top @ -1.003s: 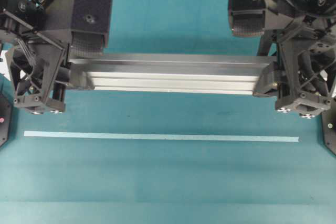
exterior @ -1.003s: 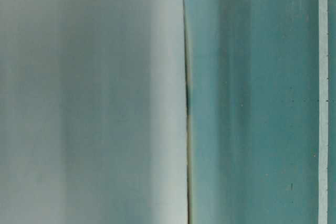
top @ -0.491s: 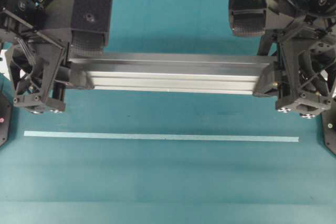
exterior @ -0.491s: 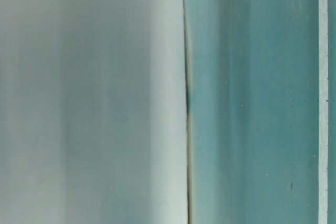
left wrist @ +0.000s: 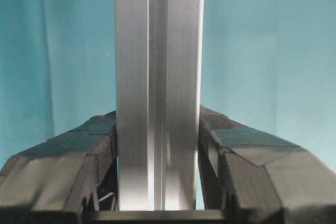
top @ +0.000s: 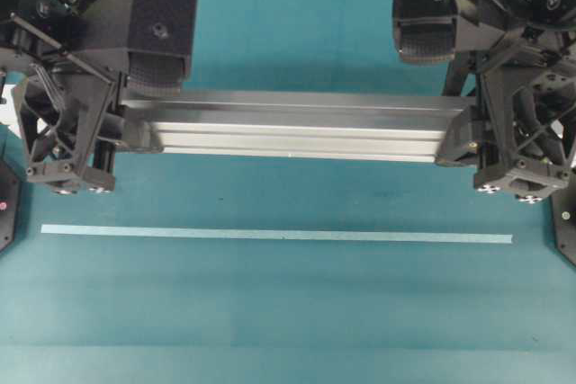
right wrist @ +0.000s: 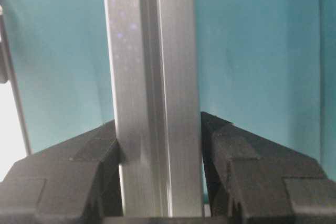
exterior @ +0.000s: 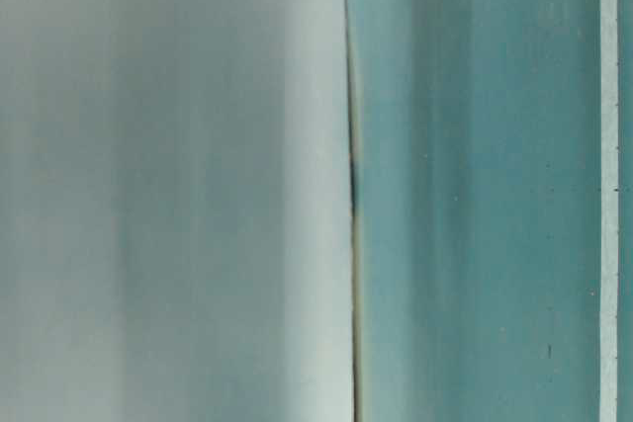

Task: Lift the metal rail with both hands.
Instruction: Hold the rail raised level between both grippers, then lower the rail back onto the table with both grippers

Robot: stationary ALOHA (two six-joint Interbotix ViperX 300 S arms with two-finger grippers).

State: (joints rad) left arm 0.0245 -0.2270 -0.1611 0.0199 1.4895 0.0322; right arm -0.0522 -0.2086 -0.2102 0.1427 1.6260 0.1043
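The metal rail (top: 297,125) is a long grooved silver bar held level above the teal table, spanning between both arms. My left gripper (top: 135,132) is shut on its left end, and in the left wrist view the black fingers (left wrist: 100,140) press both sides of the rail (left wrist: 157,77). My right gripper (top: 459,137) is shut on the right end, and the right wrist view shows the rail (right wrist: 152,77) clamped between its fingers (right wrist: 220,145). In the table-level view the rail (exterior: 168,185) fills the left half as a pale blur.
A thin pale-blue tape strip (top: 274,234) lies on the teal table (top: 288,312) in front of the rail, and shows at the right edge of the table-level view as a strip (exterior: 608,185). Black arm bases stand at both side edges.
The left arm has shifted slightly, its wrist block sitting a little further right and up. The rail and the right arm look almost unmoved.
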